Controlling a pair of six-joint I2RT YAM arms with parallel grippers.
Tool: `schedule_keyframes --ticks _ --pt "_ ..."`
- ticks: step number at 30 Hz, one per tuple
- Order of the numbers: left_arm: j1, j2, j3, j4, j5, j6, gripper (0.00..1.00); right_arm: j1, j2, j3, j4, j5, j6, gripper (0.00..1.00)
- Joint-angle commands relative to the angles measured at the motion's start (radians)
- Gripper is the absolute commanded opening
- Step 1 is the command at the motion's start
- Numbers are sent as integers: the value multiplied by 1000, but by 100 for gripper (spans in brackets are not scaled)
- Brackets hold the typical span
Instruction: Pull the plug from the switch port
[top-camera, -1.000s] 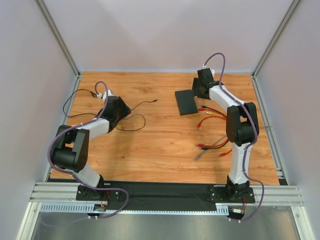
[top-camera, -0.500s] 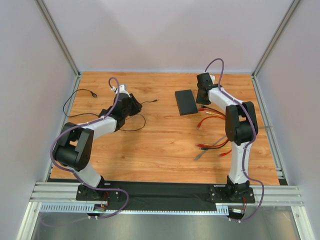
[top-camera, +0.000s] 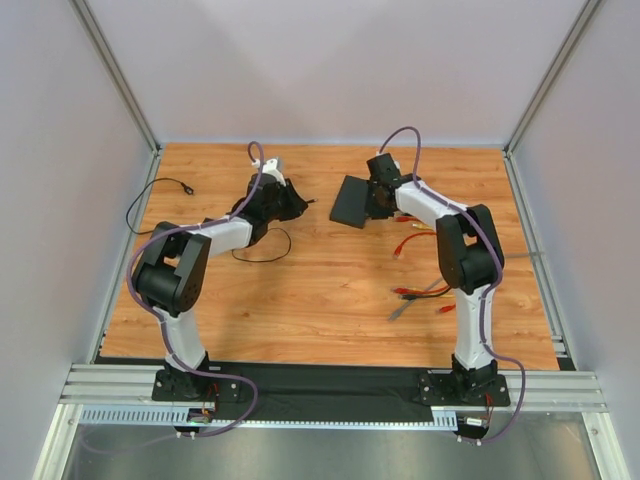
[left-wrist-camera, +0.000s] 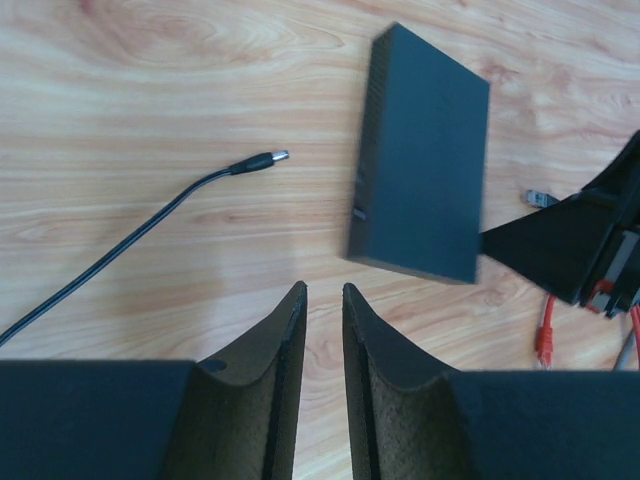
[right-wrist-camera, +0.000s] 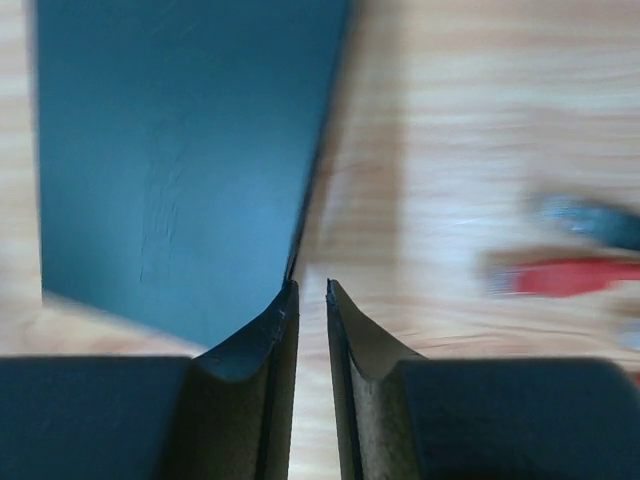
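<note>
The switch (top-camera: 352, 203) is a flat black box lying slanted on the wood at the back middle; it also fills the upper right of the left wrist view (left-wrist-camera: 420, 150) and the upper left of the right wrist view (right-wrist-camera: 180, 150). A black cable's plug (left-wrist-camera: 265, 160) lies loose on the wood to the left of the switch (top-camera: 312, 201), apart from it. My left gripper (left-wrist-camera: 323, 290) hovers short of both, jaws a narrow slit apart with only wood between. My right gripper (right-wrist-camera: 312, 285) stands at the switch's right edge, jaws nearly together and holding nothing, its left fingertip (right-wrist-camera: 285, 300) against that edge.
Red, orange and grey patch cables (top-camera: 420, 228) lie right of the switch, and more of them (top-camera: 425, 295) lie nearer the right arm. The black cable loops back over the left half of the table (top-camera: 262, 255). Grey walls close in three sides.
My left arm swung right toward the switch. My right gripper moved left and the switch slid and turned with it. Both pairs of jaws narrowed.
</note>
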Motion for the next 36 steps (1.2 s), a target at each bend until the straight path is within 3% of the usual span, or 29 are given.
schedule_keyframes --ticks 1,3,6,9,10,14,18,19,22,28,36 --pt "-6 26 57 0 54 43 28 53 -2 17 137 -226 59 20" --pt "-7 49 91 -47 67 74 28 60 -23 -22 185 -266 73 21" --pt "-6 58 151 -112 53 95 27 51 -62 -46 185 -179 44 26" --pt "-9 32 79 -43 28 38 26 8 -80 -66 186 -110 3 43" --pt "-12 15 32 13 12 17 26 -11 -79 -68 200 -122 2 49" --pt "-52 -3 -27 93 -30 -26 24 -86 -66 -68 275 -193 12 57" --pt "-95 33 -2 94 -35 -35 24 -138 -36 -10 334 -268 35 70" --pt "-102 44 18 87 -24 -40 24 -150 -27 10 361 -326 45 76" --pt "-104 84 44 74 -11 -56 23 -189 36 104 422 -467 110 84" --pt "-104 125 107 -6 1 -49 22 -195 228 354 389 -562 151 87" --pt "-102 124 85 -3 -25 -64 20 -190 314 426 357 -573 144 82"
